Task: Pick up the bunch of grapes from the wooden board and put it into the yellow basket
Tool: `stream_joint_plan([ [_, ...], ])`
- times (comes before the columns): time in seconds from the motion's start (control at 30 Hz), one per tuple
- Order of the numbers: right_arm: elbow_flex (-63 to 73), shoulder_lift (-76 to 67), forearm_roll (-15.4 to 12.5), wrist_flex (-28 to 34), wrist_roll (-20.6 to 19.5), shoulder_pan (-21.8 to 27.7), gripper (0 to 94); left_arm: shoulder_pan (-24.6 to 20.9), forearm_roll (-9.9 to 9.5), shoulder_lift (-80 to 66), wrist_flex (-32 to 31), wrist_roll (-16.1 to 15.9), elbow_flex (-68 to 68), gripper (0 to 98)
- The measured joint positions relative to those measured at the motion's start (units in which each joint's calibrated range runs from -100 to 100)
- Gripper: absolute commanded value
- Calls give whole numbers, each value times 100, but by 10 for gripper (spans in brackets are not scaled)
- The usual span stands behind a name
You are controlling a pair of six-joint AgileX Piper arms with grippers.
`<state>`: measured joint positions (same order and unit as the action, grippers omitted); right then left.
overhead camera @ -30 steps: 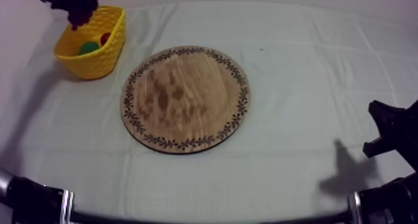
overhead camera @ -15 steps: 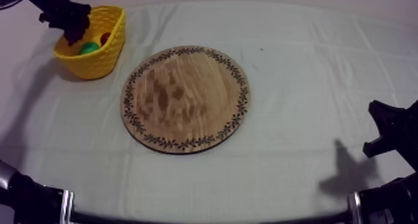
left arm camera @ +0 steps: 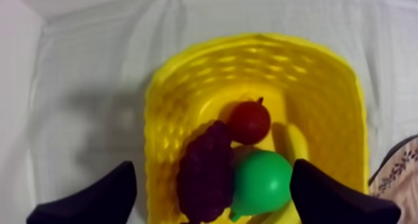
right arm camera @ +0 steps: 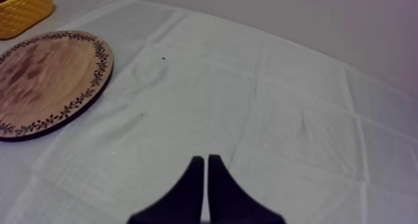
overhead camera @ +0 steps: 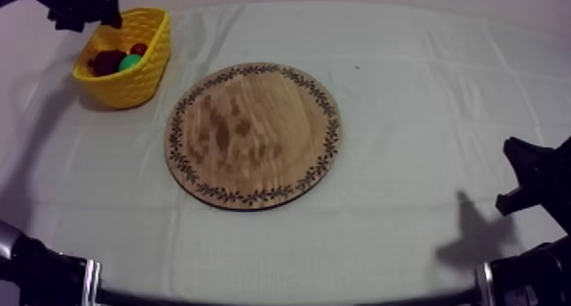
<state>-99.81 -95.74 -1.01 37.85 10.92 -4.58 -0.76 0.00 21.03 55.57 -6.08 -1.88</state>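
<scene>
Where cloth (overhead camera: 425, 97) lies creased, the wooden board (overhead camera: 253, 135) rests.

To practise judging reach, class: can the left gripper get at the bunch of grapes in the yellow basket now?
Probably yes: the left gripper hangs open above the yellow basket, and the bunch of grapes lies uncovered, touching the pear, close to one wall.

Table under grey-white cloth (overhead camera: 408, 97), round wooden board (overhead camera: 253, 135) at centre, yellow basket (overhead camera: 136, 80) far left
</scene>
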Motion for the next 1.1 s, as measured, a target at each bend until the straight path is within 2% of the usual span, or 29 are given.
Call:
stream_joint_plan([
  [0.1, 0, 0, 0, 0, 0, 0, 4, -11, -76, -380, -123, 133, -213, 843],
  [0.23, 0, 0, 0, 0, 0, 0, 4, -131, 48, -1066, -288, 202, -550, 618],
  [0.3, 0, 0, 0, 0, 0, 0, 4, -255, 223, -1487, -350, 131, -730, 478],
  [0.47, 0, 0, 0, 0, 0, 0, 4, -621, 863, -2539, -662, -295, -1359, 129],
  [0.57, 0, 0, 0, 0, 0, 0, 4, -776, 1205, -3246, -916, -630, -1885, 45],
  [0.63, 0, 0, 0, 0, 0, 0, 4, -799, 1338, -3757, -1123, -864, -2291, 22],
  [0.7, 0, 0, 0, 0, 0, 0, 4, -736, 1359, -4275, -1454, -1079, -2813, 11],
  [0.87, 0, 0, 0, 0, 3, 0, 4, -457, 1188, -5478, -2483, -1311, -4348, 2],
  [1.0, 0, 0, 0, 0, 3, 0, 4, -271, 1110, -6618, -3194, -1187, -5682, 0],
  [1.1, 0, 0, 0, 0, 3, 0, 4, -112, 857, -7453, -3432, -916, -6628, 0],
])
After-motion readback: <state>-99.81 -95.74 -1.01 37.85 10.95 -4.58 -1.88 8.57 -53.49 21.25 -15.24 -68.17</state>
